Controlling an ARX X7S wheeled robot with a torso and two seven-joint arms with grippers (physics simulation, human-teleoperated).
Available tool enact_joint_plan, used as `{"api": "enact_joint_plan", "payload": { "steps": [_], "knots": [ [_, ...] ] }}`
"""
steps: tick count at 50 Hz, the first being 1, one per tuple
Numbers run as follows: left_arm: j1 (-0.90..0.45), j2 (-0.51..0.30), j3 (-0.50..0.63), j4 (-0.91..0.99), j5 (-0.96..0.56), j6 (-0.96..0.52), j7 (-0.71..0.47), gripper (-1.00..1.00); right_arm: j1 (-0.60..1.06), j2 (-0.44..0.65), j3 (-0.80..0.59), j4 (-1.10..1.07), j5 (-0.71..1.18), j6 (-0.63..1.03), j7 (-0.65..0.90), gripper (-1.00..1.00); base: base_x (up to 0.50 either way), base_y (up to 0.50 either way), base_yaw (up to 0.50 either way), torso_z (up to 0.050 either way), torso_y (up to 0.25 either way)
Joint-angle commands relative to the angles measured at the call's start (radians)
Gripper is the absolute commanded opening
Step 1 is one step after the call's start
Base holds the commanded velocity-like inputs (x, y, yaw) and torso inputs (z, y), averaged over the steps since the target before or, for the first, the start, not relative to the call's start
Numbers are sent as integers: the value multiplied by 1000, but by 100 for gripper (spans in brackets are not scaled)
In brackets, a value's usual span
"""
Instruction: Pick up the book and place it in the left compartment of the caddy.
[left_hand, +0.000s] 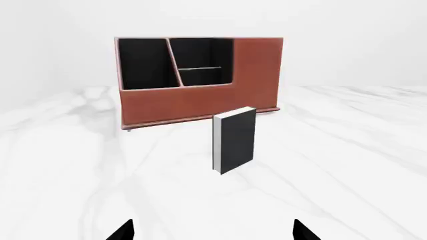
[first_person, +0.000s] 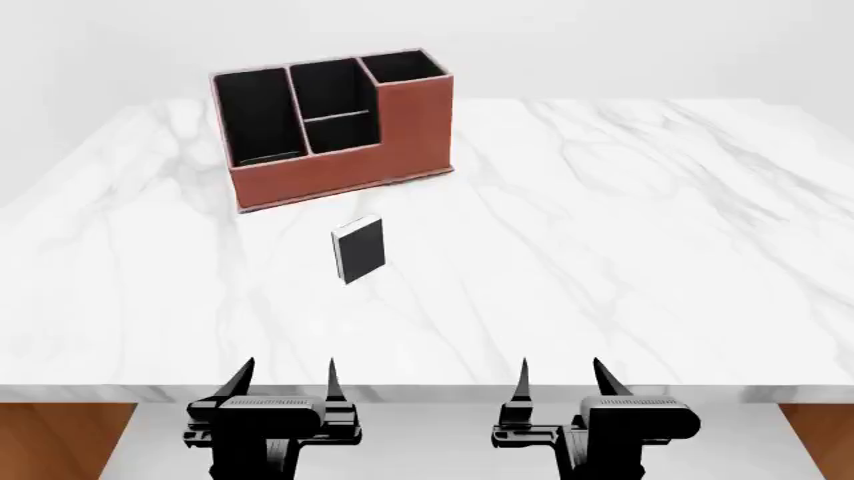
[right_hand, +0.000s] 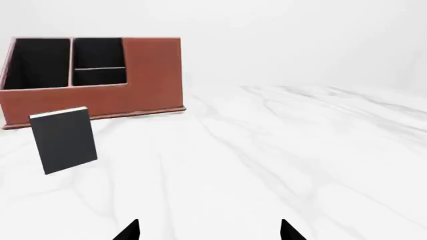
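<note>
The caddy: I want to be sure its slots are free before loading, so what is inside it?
The caddy shows black-lined compartments with nothing visible in them. The tall left compartment looks bare. The front wall hides the lower floors, and the book stands outside, in front.

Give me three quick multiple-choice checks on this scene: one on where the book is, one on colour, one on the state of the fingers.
1. Where is the book?
A. In the caddy's left compartment
B. On the table in front of the caddy
C. In the left gripper

2. What colour is the caddy outside?
A. Reddish-brown
B. White
C. Blue

3. How are both grippers?
A. Shut on the book
B. Shut, empty
C. Open, empty

Key: 1 B, the book stands on the marble table, apart from the caddy's front wall. 2 A, brown walls, black inside. 3 C, the left gripper and right gripper show spread fingers with nothing between.
</note>
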Motion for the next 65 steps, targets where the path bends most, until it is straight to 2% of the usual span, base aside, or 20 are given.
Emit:
{"api": "enact_joint_plan", "payload": {
  "steps": [1, 14, 16, 18, 65],
  "knots": [
    [2, -17, 19, -3, -15, 3, -15, 100, 9, 21, -18, 39, -18, -33, 39, 100, 0, 0, 0, 0, 0],
    [-6, -53, 62, -32, -62, 17, -30, 100, 16, 49, -62, 69, 13, -27, 80, 100, 0, 1, 0, 0, 0],
    [-10, -57, 65, -35, -58, 11, -40, 100, 8, 53, -73, 70, -34, -75, 123, 100, 0, 500, 0, 0, 0],
    [-11, -60, 69, -35, -59, 7, -45, 100, 16, 55, -73, 64, -2, -32, 106, 100, 0, 500, 0, 0, 0],
    [-12, -112, 125, -56, -87, 34, -125, 100, 25, 106, -162, 94, 31, -26, 160, 100, 0, 500, 0, 0, 0]
  ]
}}
